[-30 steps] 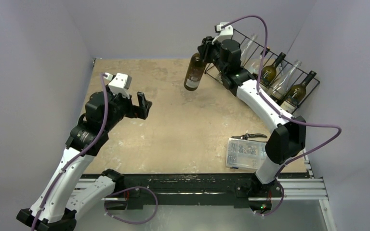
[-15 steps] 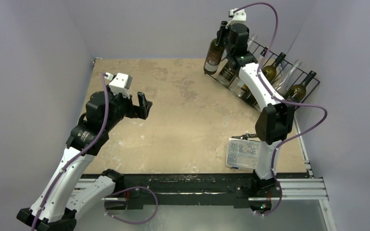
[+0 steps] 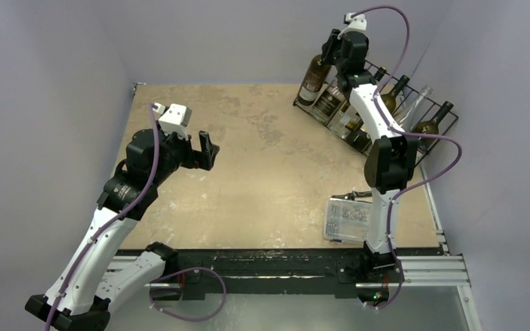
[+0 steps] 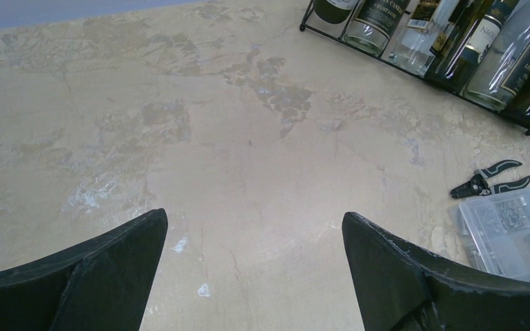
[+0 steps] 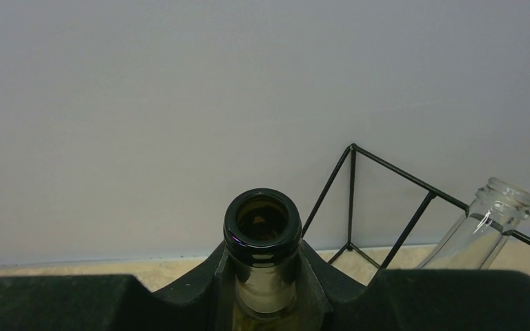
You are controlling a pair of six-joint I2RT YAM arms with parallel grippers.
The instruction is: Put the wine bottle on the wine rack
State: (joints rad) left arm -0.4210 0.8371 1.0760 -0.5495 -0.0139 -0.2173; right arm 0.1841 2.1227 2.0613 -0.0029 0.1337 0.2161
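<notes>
Bottle axis: my wine bottle [image 3: 315, 77] hangs tilted. Its long axis runs from the mouth, up at my grip, down and leftward to the base. In the right wrist view the open mouth faces the camera.
Bottle place: at the far-left end of the wine rack [image 3: 444, 116], with the base low by the rack's end bars. I cannot tell whether it touches the wire.
Right fingers: my right fingers [image 3: 337, 55] are clamped on the bottle's neck just below the lip.
Left fingers: my left fingers [image 3: 205, 150] are spread wide and hold nothing. They are above the counter [image 3: 248, 179], well apart from the rack.
Bottles counted: one in my grip, and five other bottles [image 4: 376, 21] lying side by side in the rack, some dark and some clear.
Racks counted: one.
Other things: one clear parts box [image 3: 348, 219], with one pair of pliers [image 4: 491, 178] just beside it.
</notes>
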